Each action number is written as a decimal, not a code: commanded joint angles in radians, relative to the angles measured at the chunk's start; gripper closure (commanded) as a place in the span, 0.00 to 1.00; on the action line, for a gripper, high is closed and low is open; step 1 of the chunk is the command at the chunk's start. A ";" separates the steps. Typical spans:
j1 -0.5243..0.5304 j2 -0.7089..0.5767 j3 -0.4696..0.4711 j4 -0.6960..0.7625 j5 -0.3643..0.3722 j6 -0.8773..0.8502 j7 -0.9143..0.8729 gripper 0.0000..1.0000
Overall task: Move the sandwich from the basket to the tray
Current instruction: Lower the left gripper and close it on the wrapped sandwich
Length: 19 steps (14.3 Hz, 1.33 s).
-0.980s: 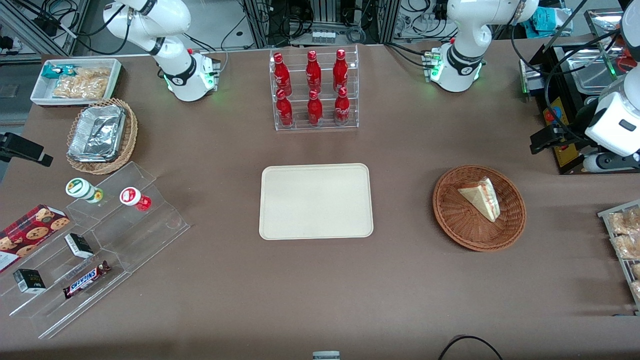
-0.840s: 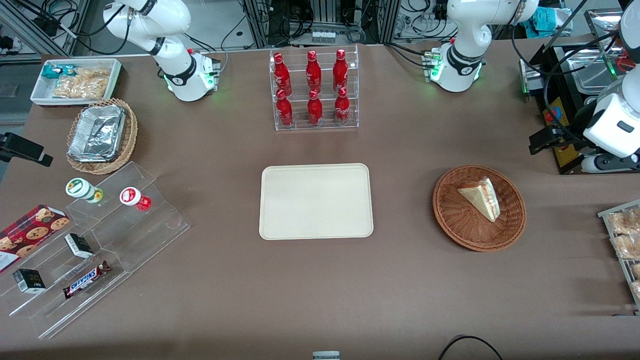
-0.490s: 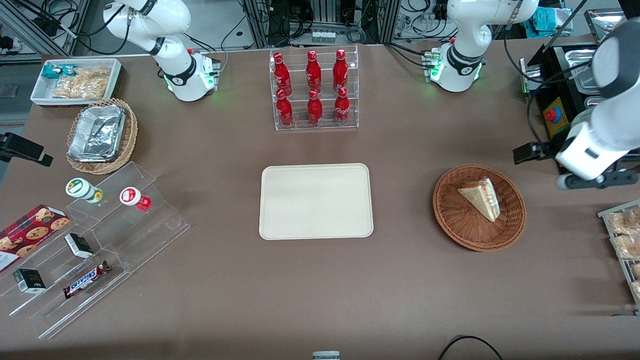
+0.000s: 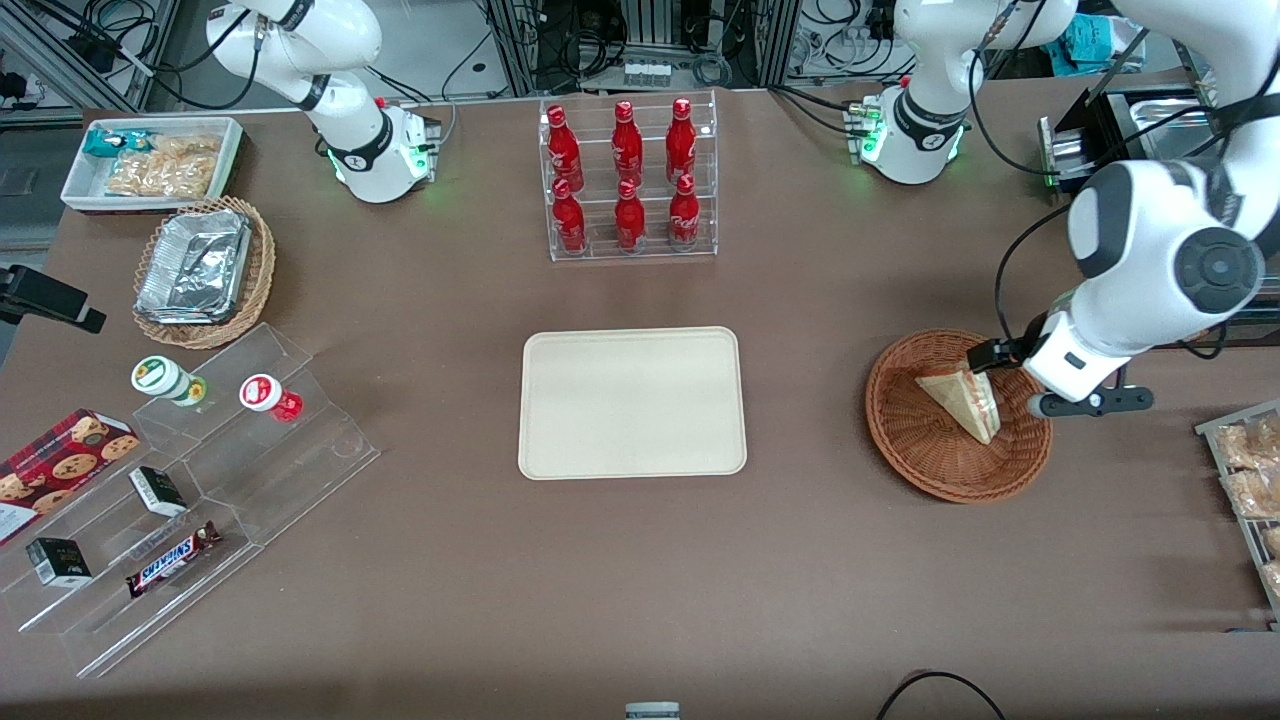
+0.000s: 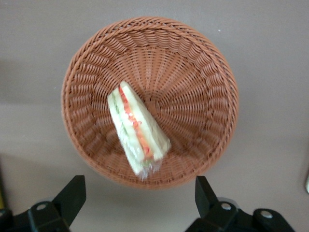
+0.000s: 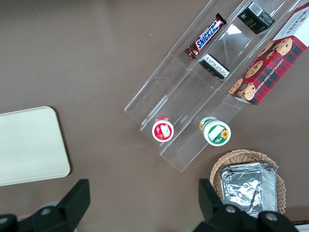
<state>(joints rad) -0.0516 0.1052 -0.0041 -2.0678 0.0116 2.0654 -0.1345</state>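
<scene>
The sandwich point(image 4: 965, 400) point(image 5: 137, 130), a pale wedge with red and green filling, lies in the round brown wicker basket point(image 4: 920, 440) point(image 5: 203, 87). The cream tray point(image 4: 632, 402) point(image 6: 29, 145) sits bare at the table's middle, toward the parked arm from the basket. My gripper point(image 4: 1075, 392) point(image 5: 139, 195) hangs above the basket. It is open, and its black fingers point(image 5: 72, 193) stand wide apart with the sandwich and basket below them. Nothing is held.
A clear rack of red bottles point(image 4: 630, 180) stands farther from the camera than the tray. A rack of bagged snacks point(image 4: 1245, 470) lies at the working arm's end. A stepped acrylic shelf point(image 4: 200, 480) and a foil-lined basket point(image 4: 200, 270) lie toward the parked arm's end.
The working arm has swung in from the table's end toward the basket. Its hand now hangs over the basket and the sandwich. Sandwich, basket and tray have not moved.
</scene>
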 commanded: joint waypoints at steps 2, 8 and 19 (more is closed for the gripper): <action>-0.005 -0.044 0.009 -0.155 0.002 0.174 -0.211 0.00; 0.003 -0.032 0.012 -0.199 -0.008 0.220 -0.564 0.00; 0.001 0.054 0.010 -0.301 -0.012 0.457 -0.832 0.85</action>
<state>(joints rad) -0.0476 0.1667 0.0052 -2.3669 0.0092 2.5168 -0.9390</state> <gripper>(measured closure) 0.119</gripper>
